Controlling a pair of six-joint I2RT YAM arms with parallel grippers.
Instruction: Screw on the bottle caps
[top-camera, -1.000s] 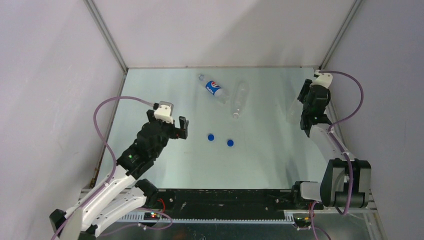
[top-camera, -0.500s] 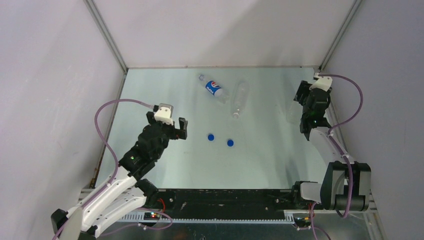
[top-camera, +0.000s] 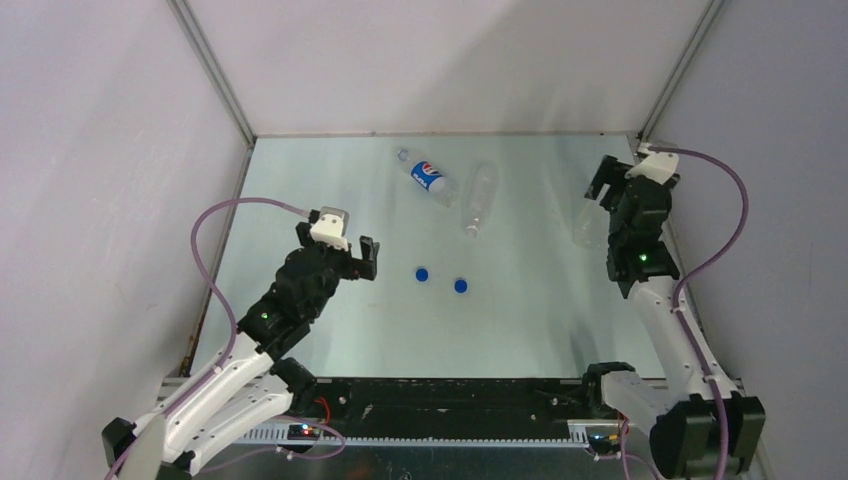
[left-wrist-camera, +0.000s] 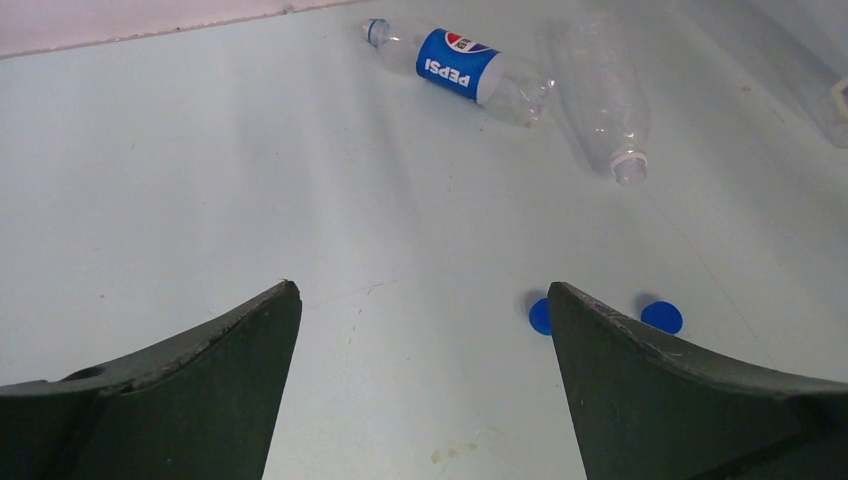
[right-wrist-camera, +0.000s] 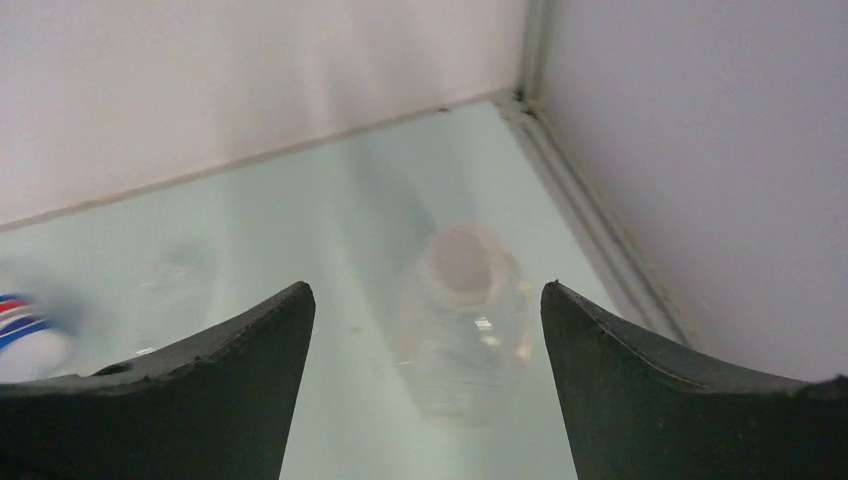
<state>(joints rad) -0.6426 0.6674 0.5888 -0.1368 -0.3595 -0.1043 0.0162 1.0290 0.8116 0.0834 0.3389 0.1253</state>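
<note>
Left gripper (left-wrist-camera: 420, 290) and right gripper (right-wrist-camera: 425, 290) both gape, holding nothing. We see the Pepsi bottle (top-camera: 428, 177) lying at the far middle, neck pointing far-left. The clear bottle (top-camera: 480, 200) lies just right of it, mouth pointing near. A third bottle (right-wrist-camera: 460, 320) stands upright at far right, just beside the right gripper. Two blue caps (top-camera: 422, 273) (top-camera: 461, 286) lie nearer.

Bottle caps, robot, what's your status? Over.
Left fingers open, empty. Right fingers open, upright bottle ahead, untouched. Two blue caps loose on table. Nothing blocking.
</note>
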